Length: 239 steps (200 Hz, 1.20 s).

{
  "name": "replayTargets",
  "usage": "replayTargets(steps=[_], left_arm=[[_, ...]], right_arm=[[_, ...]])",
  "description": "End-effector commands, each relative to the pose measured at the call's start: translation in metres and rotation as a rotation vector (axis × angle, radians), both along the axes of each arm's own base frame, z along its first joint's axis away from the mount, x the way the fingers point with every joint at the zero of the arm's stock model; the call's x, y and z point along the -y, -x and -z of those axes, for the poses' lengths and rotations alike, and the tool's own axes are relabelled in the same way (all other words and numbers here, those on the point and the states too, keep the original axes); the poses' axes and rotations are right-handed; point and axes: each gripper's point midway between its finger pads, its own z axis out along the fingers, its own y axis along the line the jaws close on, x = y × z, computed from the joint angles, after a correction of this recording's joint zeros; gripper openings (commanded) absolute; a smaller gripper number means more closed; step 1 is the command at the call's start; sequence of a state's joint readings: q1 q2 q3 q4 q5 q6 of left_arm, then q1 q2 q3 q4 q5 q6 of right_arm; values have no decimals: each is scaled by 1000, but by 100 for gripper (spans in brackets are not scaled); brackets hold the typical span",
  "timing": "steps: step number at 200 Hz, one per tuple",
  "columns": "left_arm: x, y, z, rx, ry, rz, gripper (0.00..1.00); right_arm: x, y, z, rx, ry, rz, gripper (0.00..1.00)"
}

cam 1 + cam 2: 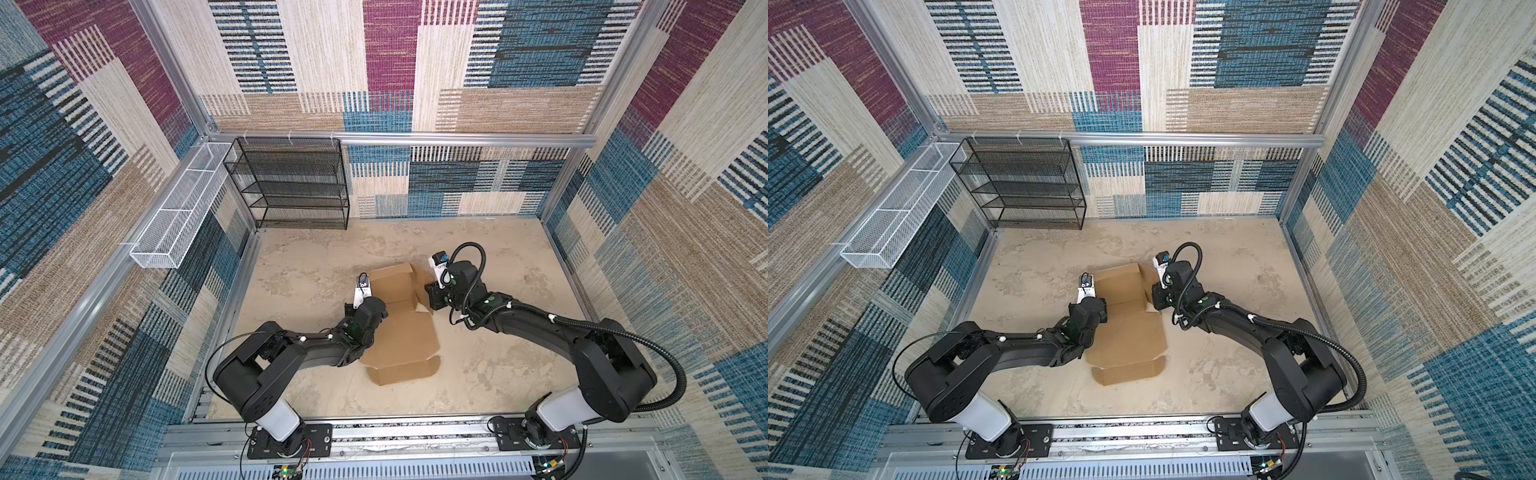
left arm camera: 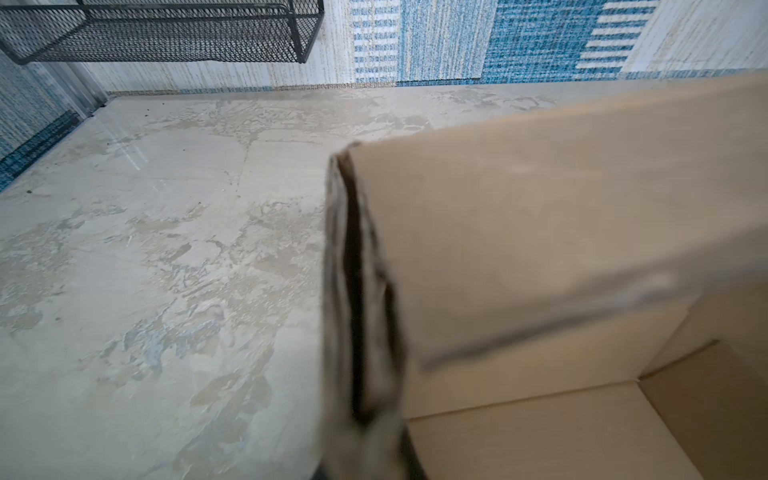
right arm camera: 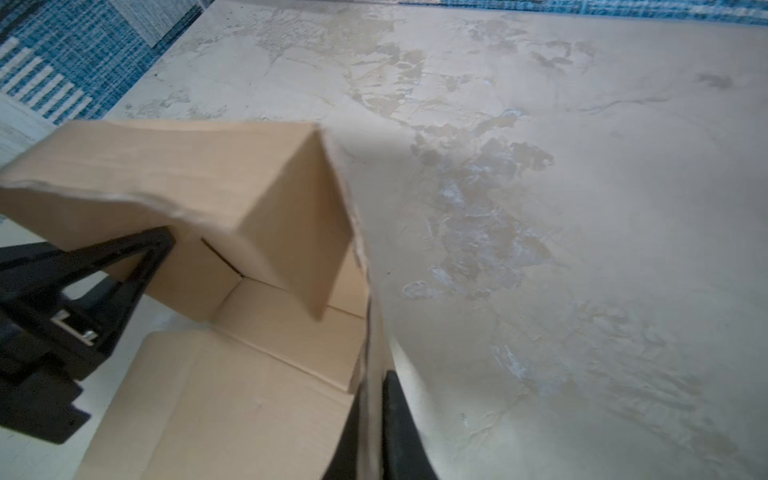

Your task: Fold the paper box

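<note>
Nearest the lens: in the right wrist view we see a raised side wall of the paper box running up between the right fingers, which are clenched on its edge.
Left fingers: in the left wrist view the doubled, frayed edge of the opposite wall fills the spot where the left fingers sit; we read them as clenched on that wall too, though the fingers themselves are hidden there.
Box position: it lies on the bench between the two sets of fingers, its unfolded lid panel stretching back toward the arm bases.
Box look: plain brown corrugated card, half formed; far wall up, corner flap leaning inward, edges worn.
Step in hand: we judge both side walls are being stood up and held.
Next move: we would need to roll the walls inward over the corner flaps and seat their tabs, keeping the base flat.
Risk: the worn edge could slip out or crumple.
</note>
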<state>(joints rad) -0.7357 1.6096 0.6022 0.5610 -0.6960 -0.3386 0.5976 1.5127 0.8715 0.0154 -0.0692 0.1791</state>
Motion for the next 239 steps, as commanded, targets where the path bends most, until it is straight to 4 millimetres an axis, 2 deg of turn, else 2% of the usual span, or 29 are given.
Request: replayTargets(steps=[1,63,114,143,176,179,204,239], left_arm=[[3,0,0,-10,8,12,0],[2,1,0,-10,18,10,0],[1,1,4,-10,6,9,0],[-1,3,12,-11,-5,9,0],[-2,5,17,-21,-13,10,0],[0,3,11,4,10,10,0],[-1,3,10,8,7,10,0],[-2,4,10,9,3,8,0]], right_arm=[[-14,2,-8,23,-16,-26,9],[-28,11,1,15,0,-32,10],[-18,19,36,-9,27,24,11],[-13,24,45,-24,36,39,14],[-9,28,40,-16,27,46,21],[-9,28,39,-16,23,47,21],[-9,29,30,-2,11,44,25],[-11,30,21,6,-5,33,39]])
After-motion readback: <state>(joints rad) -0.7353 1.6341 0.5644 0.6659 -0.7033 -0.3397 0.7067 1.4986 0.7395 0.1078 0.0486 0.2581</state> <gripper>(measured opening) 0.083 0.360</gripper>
